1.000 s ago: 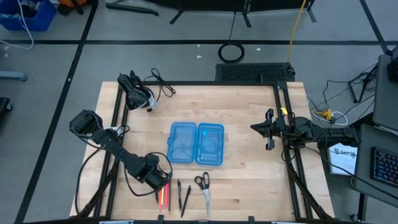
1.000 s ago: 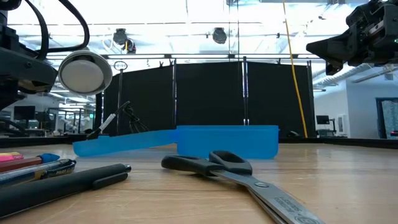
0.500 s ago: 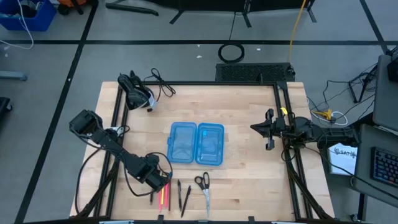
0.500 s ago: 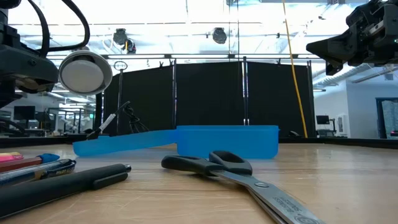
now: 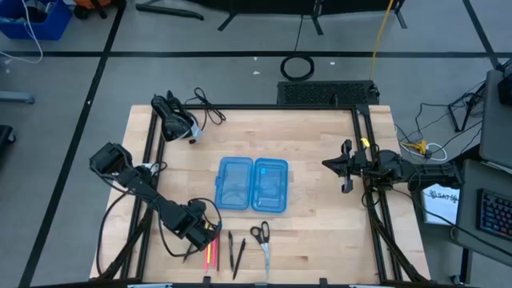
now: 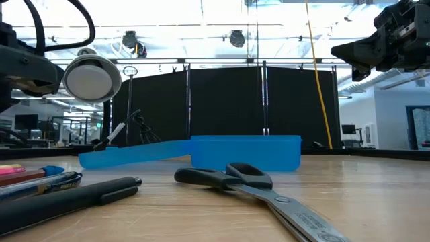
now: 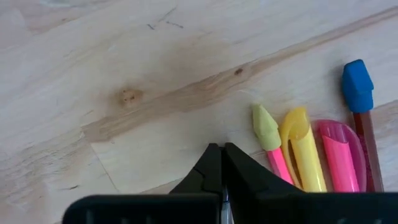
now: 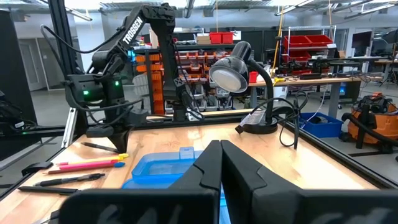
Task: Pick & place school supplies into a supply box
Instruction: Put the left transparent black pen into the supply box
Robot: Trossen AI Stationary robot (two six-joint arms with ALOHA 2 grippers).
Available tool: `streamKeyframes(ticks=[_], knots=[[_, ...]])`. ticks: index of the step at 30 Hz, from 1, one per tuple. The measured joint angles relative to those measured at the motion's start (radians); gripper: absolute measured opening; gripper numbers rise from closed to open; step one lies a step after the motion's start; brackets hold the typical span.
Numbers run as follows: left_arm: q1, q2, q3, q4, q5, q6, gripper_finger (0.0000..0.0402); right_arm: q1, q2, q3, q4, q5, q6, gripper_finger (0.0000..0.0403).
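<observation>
The open blue supply box (image 5: 252, 185) lies flat mid-table. Near the front edge lie pink and yellow pens (image 5: 211, 252), two black pens (image 5: 235, 252) and the scissors (image 5: 262, 240). My left gripper (image 5: 195, 242) is just left of the pink pens, pointing down and shut on a thin black pen (image 5: 188, 254). The left wrist view shows its shut tips (image 7: 222, 149) beside the pen tips (image 7: 298, 140). My right gripper (image 5: 344, 168) is shut and empty, raised at the table's right side. My left gripper holds the black pen by one end (image 8: 117, 148) between its two shut fingers, which come from above. The pen runs from the fingertips toward the table's near-left. The fingers hide the exact place of contact. I cannot tell whether the pen is clear of the table.
A black desk lamp (image 5: 176, 120) with its cable stands at the far left corner. Black frame rails run along the table's left and right sides. Bare wood shows between the box and my right gripper.
My left gripper has shifted a little toward the table's left edge. The black pen's free end has come away from the pink and yellow pens and now points near-left.
</observation>
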Motion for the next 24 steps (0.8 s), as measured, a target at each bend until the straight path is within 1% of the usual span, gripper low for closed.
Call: streamKeyframes(ticks=[4, 13, 24], knots=[[0.002, -0.006, 0.035, -0.028, -0.063, 0.030, 0.0002, 0.000, 0.000, 0.000, 0.000, 0.000, 0.000, 0.0000], [0.003, -0.008, 0.056, -0.065, -0.064, 0.044, 0.0000, 0.000, 0.000, 0.000, 0.000, 0.000, 0.000, 0.0000], [0.002, -0.010, 0.058, -0.105, -0.026, 0.044, 0.0000, 0.000, 0.000, -0.001, 0.000, 0.000, 0.000, 0.0000]])
